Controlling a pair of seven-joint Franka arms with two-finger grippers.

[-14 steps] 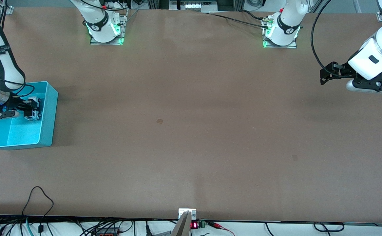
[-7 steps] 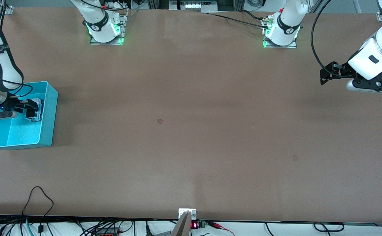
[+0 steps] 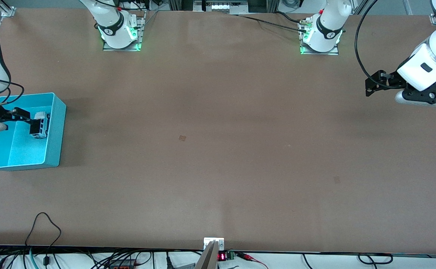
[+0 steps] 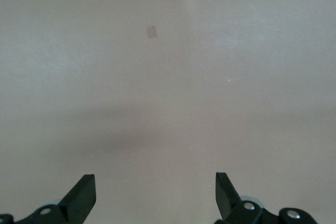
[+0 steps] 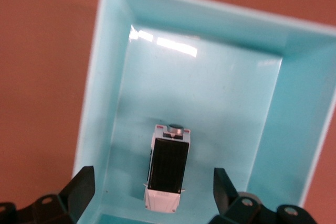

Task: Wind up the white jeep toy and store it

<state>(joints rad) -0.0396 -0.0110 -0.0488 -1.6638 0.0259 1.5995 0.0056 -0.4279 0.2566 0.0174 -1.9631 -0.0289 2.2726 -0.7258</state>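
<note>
Right gripper hangs over the turquoise bin at the right arm's end of the bench, with its fingers spread wide and nothing between them, and the white jeep toy sits on its wheels on the bin floor, apart from both fingers. Left gripper waits over bare bench at the left arm's end, its fingers wide apart and empty too. It looks like the storing step is just about done, so the next move is likely just lifting the right gripper straight up and away without bumping the bin wall.
</note>
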